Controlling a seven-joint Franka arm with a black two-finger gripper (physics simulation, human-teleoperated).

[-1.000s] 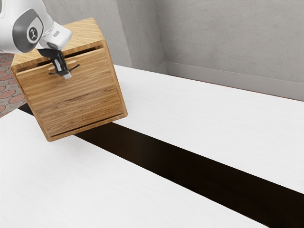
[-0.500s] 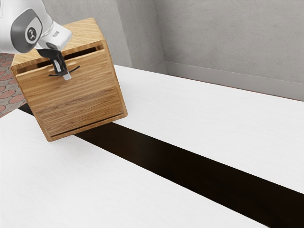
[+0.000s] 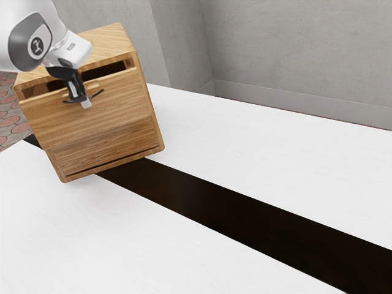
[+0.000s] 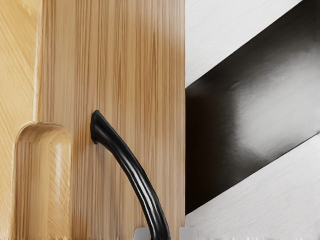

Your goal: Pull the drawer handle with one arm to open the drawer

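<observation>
Clenched with the end effector [image 3: 80, 96] on the black drawer handle [image 4: 129, 167], one finger on each side of the bar. Fixed to the top drawer [image 3: 110, 92], pulled slightly out of the wooden cabinet [image 3: 107, 40]. Set at ten o'clock on the white counter [image 3: 275, 153], black strip [image 3: 245, 214] running off toward four o'clock.

"What's the cabinet [image 3: 98, 131] look like?"

"Honey-blond wood, streaked all over with finer, darker brown grain. The handle [image 4: 131, 175] on it is glossy black, with pale highlights along its curve."

"And the machine?"

"The arm [image 3: 58, 46] is white with a grey round cap. The tool [image 3: 83, 99] is black, tipped in light grey."

"The bench [image 3: 275, 153]?"

"White, with a faint pale grain, and one broad shiny black stripe [image 3: 245, 220] crossing it slantwise."

"Anything behind?"

"The wall [image 3: 294, 43] is mottled grey, like concrete. The floor [image 3: 7, 116] is a reddish-brown cobble pattern with pale joints."
</observation>
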